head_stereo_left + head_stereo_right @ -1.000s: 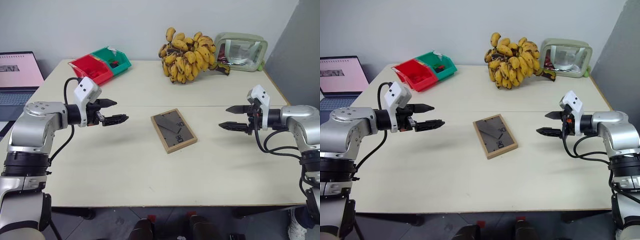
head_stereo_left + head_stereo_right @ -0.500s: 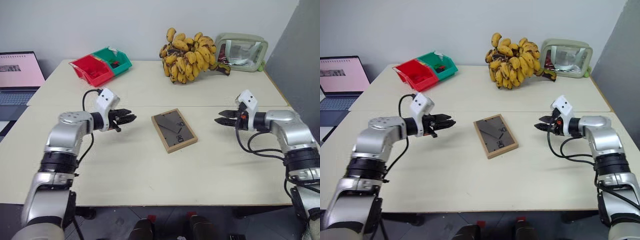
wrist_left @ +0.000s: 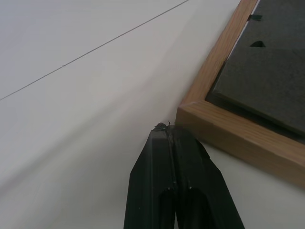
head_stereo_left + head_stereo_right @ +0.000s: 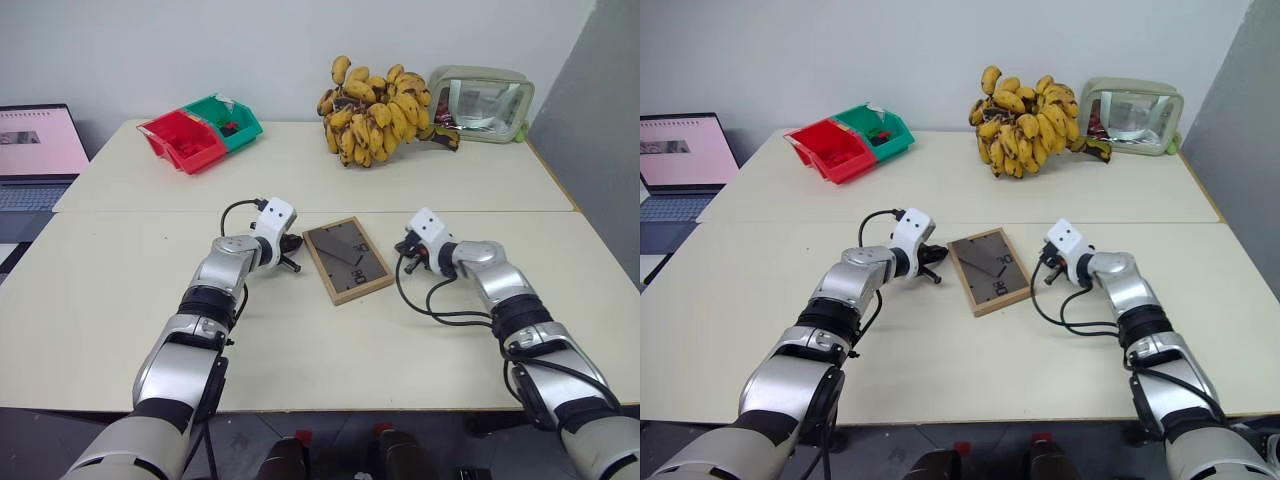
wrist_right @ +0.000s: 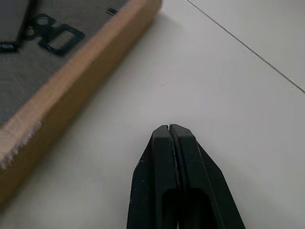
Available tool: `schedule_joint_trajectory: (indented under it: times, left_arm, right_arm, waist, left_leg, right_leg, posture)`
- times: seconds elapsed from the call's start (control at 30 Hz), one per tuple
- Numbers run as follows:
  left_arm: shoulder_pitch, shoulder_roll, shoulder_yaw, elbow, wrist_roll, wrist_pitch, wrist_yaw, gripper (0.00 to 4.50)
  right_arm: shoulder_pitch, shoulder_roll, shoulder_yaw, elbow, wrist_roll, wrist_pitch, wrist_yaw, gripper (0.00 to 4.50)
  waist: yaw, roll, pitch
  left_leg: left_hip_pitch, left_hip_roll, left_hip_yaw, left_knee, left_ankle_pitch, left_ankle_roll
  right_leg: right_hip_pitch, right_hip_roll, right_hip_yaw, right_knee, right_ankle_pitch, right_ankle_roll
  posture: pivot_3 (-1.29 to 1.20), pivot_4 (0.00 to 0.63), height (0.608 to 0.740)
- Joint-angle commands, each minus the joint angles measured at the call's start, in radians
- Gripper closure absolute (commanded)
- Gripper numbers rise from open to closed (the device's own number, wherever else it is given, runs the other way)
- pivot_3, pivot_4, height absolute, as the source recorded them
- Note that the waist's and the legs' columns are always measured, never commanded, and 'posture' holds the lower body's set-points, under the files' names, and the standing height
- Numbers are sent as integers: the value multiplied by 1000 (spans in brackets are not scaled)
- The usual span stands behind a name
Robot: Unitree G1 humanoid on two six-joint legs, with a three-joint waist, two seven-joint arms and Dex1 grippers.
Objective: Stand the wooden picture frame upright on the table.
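The small rectangular light-wood picture frame [image 4: 346, 259] lies flat, dark grey back panel up, at picture centre on the large cream-beige table [image 4: 300, 340], just below the straight seam [image 4: 150, 212] running across the tabletop. Its long axis slants from upper left to lower right in the head views. Both arms flank it: the left gripper [image 4: 290, 247] sits centre-left, black fingers pressed together w/ nothing between them, tip right at the frame's far-left corner; in the left wrist view that tip [image 3: 164, 130] appears to touch or all but touch the wood edge, contact not certain. The right gripper [image 4: 1047, 272] sits centre-right, fingers likewise pressed together & empty, close beside the frame's right long edge but w/ a strip of bare table between, as the right wrist view shows [image 5: 169, 131]. So the frame lies between the two tips, left arm the nearer. Judged from this: both grippers look set to work from opposite sides, and the coming lift likely hinges on one tip getting under an edge while the other props the frame. Upper part of picture, well apart: a yellow banana bunch [image 4: 375, 110], red and green plastic bins [image 4: 200, 130], a green-rimmed clear pouch [image 4: 482, 103].
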Motion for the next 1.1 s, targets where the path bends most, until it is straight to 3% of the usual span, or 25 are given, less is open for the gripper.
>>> schedule_joint_trajectory:
  times: [0.03,0.23,0.47,0.73,1.1]
  left_arm:
    - [-19,-17,-5,3,13,-22,-12,4462]
    - [28,14,-21,-84,27,35,-64,4462]
    - [253,130,-69,-506,-2,279,-185,4462]
    - [484,245,-60,-979,-103,578,-222,4462]
    - [597,295,-51,-1301,-200,819,-194,4462]
  right_arm:
    - [15,27,13,-122,12,24,31,4490]
    - [122,58,41,-369,30,154,67,4490]
    - [229,84,72,-602,24,282,46,4490]
    - [318,98,105,-759,30,369,35,4490]
    - [382,38,147,-853,13,395,64,4490]
  waist:
    - [0,0,0]
    - [-1,0,0]
    - [-25,1,-1]
    - [-25,1,-1]
    - [-21,0,-1]
  left_leg:
    - [0,0,0,0,0,0]
    - [0,0,-1,1,0,0]
    - [2,2,-1,-1,0,0]
    - [4,3,-1,-2,0,0]
    - [4,2,-1,-2,0,0]
  right_leg:
    - [0,0,0,0,0,0]
    - [0,0,0,0,0,0]
    - [1,1,1,1,0,0]
    - [2,1,1,1,-1,0]
    - [3,1,1,1,-1,0]
  posture:
    - [0,150,740]
    - [0,150,740]
    - [0,150,740]
    - [0,150,740]
    - [0,150,740]
